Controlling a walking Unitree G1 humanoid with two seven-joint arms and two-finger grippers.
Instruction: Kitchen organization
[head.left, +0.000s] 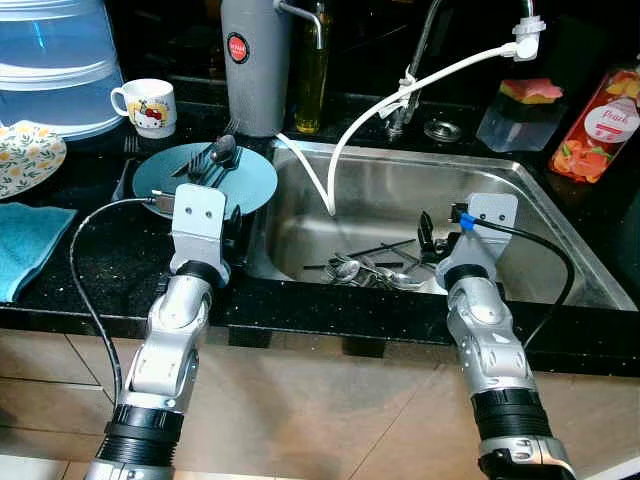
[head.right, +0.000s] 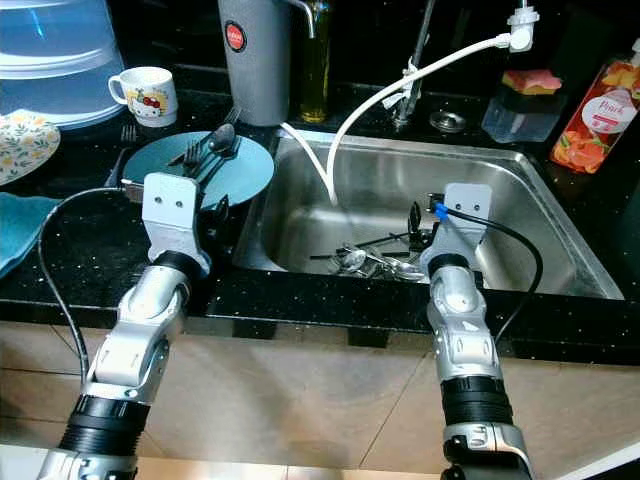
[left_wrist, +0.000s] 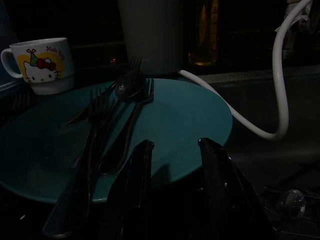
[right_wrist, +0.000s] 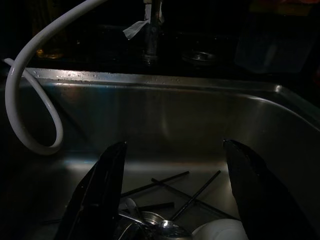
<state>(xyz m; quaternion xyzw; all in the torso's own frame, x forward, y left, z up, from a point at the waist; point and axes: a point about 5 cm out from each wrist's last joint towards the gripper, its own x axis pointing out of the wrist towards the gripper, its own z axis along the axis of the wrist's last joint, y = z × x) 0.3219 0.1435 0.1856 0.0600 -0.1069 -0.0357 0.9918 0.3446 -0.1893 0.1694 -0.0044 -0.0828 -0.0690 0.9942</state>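
Grippers poised at plate and sink

Right gripper (right_wrist: 172, 195) hung over the sink (head.left: 520, 190) with fingers wide apart, above spoons (head.left: 375, 272) and chopsticks on its floor. Left gripper (left_wrist: 172, 192), fingers parted and empty, sat at the near edge of the teal plate (head.left: 255, 180) holding forks (left_wrist: 107, 125) on the counter.

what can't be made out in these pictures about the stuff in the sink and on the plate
- Cutlery pile in the sink: the right pincer and its wrist cover part of it in the eye views; the exact count is unclear.
- White item: cut off by the right wrist view's edge; bowl or cup, can't tell.
- Teal plate: near edge hidden behind the left pincer mount.
- Red bottle: label text too small, cut by the frame edge.
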